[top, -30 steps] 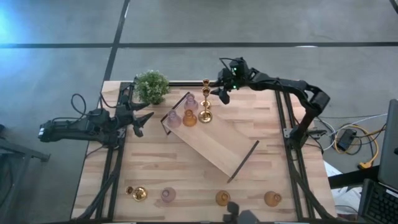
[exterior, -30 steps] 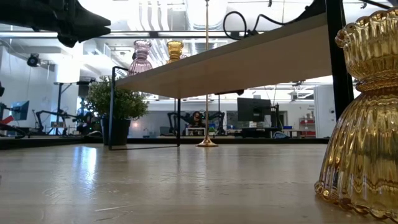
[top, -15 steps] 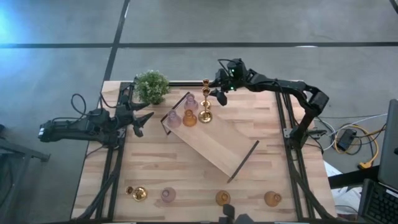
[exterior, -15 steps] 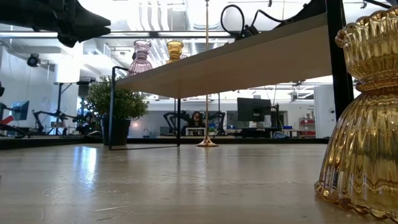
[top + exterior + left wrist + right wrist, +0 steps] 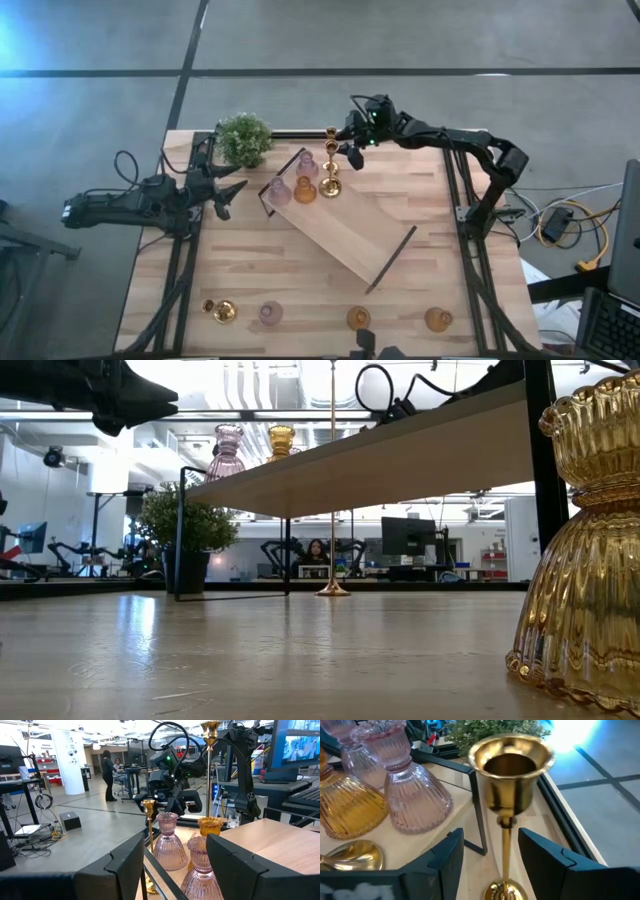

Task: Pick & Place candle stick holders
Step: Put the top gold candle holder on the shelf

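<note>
A gold candlestick holder (image 5: 331, 133) stands upright on its round base on the table, just past the tray's far end. My right gripper (image 5: 344, 150) is open. In the right wrist view its fingers (image 5: 445, 857) stand on either side of the thin stem (image 5: 506, 847) without touching it. On the light-wood tray (image 5: 350, 235) stand two pink holders (image 5: 306, 165), an amber one (image 5: 305, 190) and a second gold one (image 5: 330, 183). My left gripper (image 5: 226, 190) is open and empty at the table's left, facing the tray.
A potted plant (image 5: 243, 139) stands at the far left, near the tray's black handle (image 5: 285, 165). Along the near edge stand a gold holder (image 5: 222, 311), a pink one (image 5: 270, 314) and two amber ones (image 5: 358, 318). Bare table lies to the right of the tray.
My right gripper has gone a little toward the table's left, closer to the gold holder past the tray's far end. Nothing else has moved.
</note>
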`<move>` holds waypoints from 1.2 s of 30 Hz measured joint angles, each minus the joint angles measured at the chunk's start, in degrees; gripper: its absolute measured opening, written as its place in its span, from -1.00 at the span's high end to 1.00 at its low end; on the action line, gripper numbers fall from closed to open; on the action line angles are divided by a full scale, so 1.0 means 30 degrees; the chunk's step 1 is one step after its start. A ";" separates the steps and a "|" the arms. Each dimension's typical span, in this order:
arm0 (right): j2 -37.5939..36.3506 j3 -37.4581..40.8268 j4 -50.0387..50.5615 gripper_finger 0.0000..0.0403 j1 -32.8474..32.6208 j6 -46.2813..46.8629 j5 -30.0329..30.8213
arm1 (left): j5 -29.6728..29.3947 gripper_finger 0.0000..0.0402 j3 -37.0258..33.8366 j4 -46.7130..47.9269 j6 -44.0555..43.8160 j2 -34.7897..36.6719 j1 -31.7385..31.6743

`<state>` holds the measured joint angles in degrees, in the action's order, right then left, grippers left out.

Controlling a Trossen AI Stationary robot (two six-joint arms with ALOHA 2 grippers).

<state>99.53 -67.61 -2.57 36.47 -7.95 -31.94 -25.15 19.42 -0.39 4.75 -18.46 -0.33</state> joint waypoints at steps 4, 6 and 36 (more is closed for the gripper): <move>0.0000 0.0058 -0.0503 0.14 -0.0042 0.0014 0.0130 | 0.0000 -0.09 0.0000 -0.0003 0.0000 0.0000 0.0006; 0.0000 0.0080 -0.0715 0.16 -0.0088 0.0017 0.0173 | 0.0000 -0.09 0.0000 -0.0003 0.0000 0.0000 0.0003; 0.1288 0.0152 -0.2877 0.93 -0.0248 -0.0098 0.1352 | 0.0000 -0.09 0.0000 -0.0008 0.0000 0.0000 0.0006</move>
<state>103.39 -67.16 -11.20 35.73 -8.25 -27.88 -25.15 19.42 -0.42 4.75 -18.46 -0.32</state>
